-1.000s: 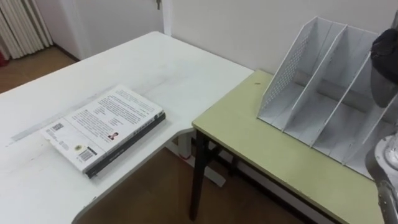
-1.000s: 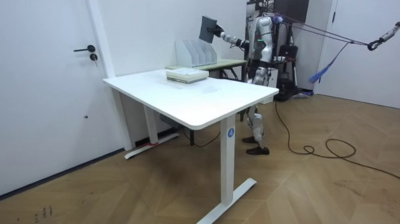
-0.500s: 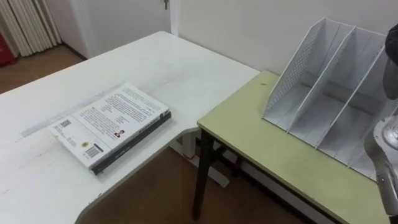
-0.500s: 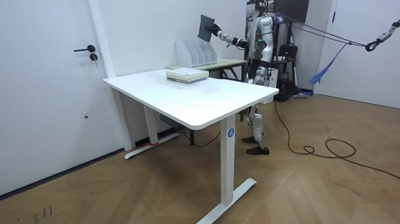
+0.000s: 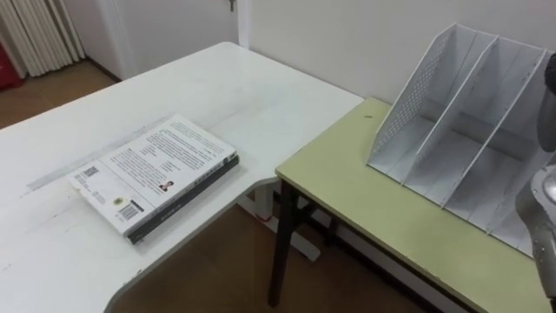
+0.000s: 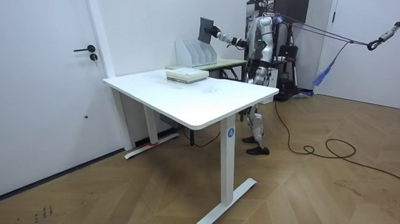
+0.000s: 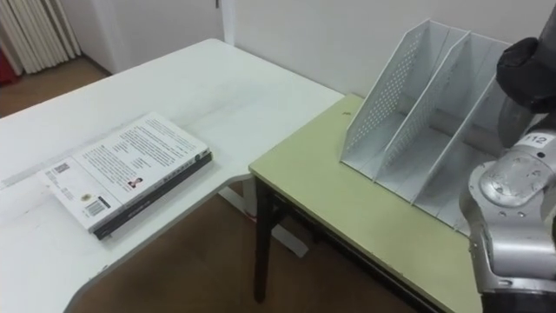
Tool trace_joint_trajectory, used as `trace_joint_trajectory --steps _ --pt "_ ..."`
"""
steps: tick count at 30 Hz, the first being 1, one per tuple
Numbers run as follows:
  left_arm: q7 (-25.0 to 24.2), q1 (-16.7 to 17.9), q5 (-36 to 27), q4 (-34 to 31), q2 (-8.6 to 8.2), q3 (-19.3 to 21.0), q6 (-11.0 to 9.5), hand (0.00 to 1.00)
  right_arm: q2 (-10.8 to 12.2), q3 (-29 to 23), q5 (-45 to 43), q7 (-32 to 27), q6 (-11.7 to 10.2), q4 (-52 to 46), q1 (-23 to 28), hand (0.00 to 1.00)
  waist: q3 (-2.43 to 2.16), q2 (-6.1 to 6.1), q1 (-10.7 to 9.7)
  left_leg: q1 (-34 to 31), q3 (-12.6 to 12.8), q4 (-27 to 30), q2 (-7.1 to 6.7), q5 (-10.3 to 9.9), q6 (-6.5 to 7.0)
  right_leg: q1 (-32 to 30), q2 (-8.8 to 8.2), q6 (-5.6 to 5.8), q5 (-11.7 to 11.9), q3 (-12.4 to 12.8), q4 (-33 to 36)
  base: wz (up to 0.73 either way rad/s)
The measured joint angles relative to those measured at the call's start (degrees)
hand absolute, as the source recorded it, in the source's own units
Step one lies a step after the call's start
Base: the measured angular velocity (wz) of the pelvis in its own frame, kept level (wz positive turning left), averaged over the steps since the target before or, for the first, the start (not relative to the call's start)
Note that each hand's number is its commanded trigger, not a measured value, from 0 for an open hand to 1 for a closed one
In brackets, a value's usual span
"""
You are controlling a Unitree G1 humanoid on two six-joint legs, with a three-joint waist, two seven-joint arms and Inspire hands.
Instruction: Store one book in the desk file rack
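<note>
Room view: the robot stands at the right of the green desk (image 6: 228, 62), beyond the white desk (image 6: 185, 92). Its right arm reaches toward the room view's left. The right hand (image 6: 216, 33) holds a dark book (image 6: 206, 28) upright in the air, above the file rack (image 6: 195, 52) and apart from it. The book reads as a plain dark slab, and no cover detail can be made out.

Eye views: the rack is seen close up.
- It is white, with a perforated side wall and slanted dividers forming open-topped compartments.
- It stands on the green desk, back against the wall.
- The right forearm rises just right of the rack.

To the left of the rack, on the white desk, a pale-covered book (image 5: 155, 174) lies flat near that desk's front edge. A dark band runs along its lower side. Its cover carries two barcodes, a small picture and blocks of print too fine to read.
</note>
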Motion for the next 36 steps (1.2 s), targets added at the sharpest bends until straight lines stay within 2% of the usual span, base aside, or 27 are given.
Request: trace_joint_trajectory --steps 7,11,15,24,36 --pt "-0.4 0.0 0.2 -0.2 0.27 0.0 0.1 0.0 -2.1 -0.4 0.0 0.0 0.0 2.6 -1.1 1.0 0.13 -0.25 0.1 -0.1 -0.1 0.0 -0.04 0.0 0.02 0.0 0.0 0.02 0.0 0.0 0.0 0.0" --pt "-0.8 -0.1 0.2 -0.2 0.75 0.0 0.1 0.0 -3.6 -0.4 0.9 0.5 -0.2 4.4 -1.2 1.0 0.29 -0.77 0.1 -0.1 -0.4 0.0 -0.07 0.0 0.01 0.0 0.04 0.02 0.0 0.0 -0.1 0.01" --pt "-1.5 -0.1 0.4 -0.3 1.13 0.0 0.5 0.0 -5.3 -0.4 2.1 2.8 -0.1 8.9 -1.6 1.0 0.18 -1.11 0.1 -0.2 -0.6 0.0 -0.12 0.0 0.02 -0.1 0.01 0.07 -0.1 -0.1 -0.1 0.01" --pt "-1.4 -0.1 0.0 -0.4 1.24 0.0 2.1 0.0 -5.7 0.1 3.9 6.3 0.9 17.9 -3.4 1.0 0.02 -1.12 0.1 -0.1 -0.8 0.1 -0.14 0.1 0.1 0.2 -0.2 0.06 -0.1 -0.6 0.2 0.01" --pt "-1.2 -0.1 0.1 -0.8 1.33 0.1 2.8 0.0 -6.2 0.2 6.8 6.9 1.0 22.3 -4.7 1.0 -0.03 -1.13 0.3 0.1 -1.2 0.4 -0.29 0.4 0.17 0.5 -0.51 0.07 -0.1 -1.3 0.6 0.01"
